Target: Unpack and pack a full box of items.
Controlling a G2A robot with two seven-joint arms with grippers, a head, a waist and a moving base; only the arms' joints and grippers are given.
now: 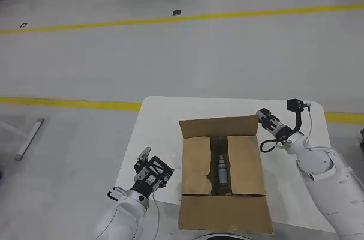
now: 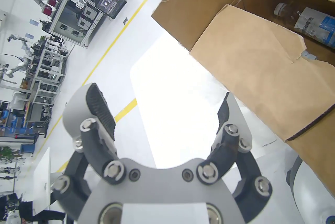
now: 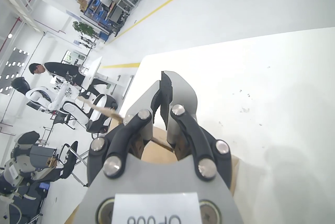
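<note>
Left gripper (image 2: 159, 102), box (image 2: 248, 78), bottle (image 2: 311, 23), possibly blue-labelled

bottle (image 1: 222, 170) visible between box flaps (image 1: 196, 165)

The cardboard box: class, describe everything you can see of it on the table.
The cardboard box is brown corrugated board, standing upright on the white table. Its near and far flaps fold outward. The two side flaps lie inward, one with a torn edge, leaving a middle gap where a bottle lies on its side. The right pincer is by the far flap's corner; contact cannot be told.
</note>
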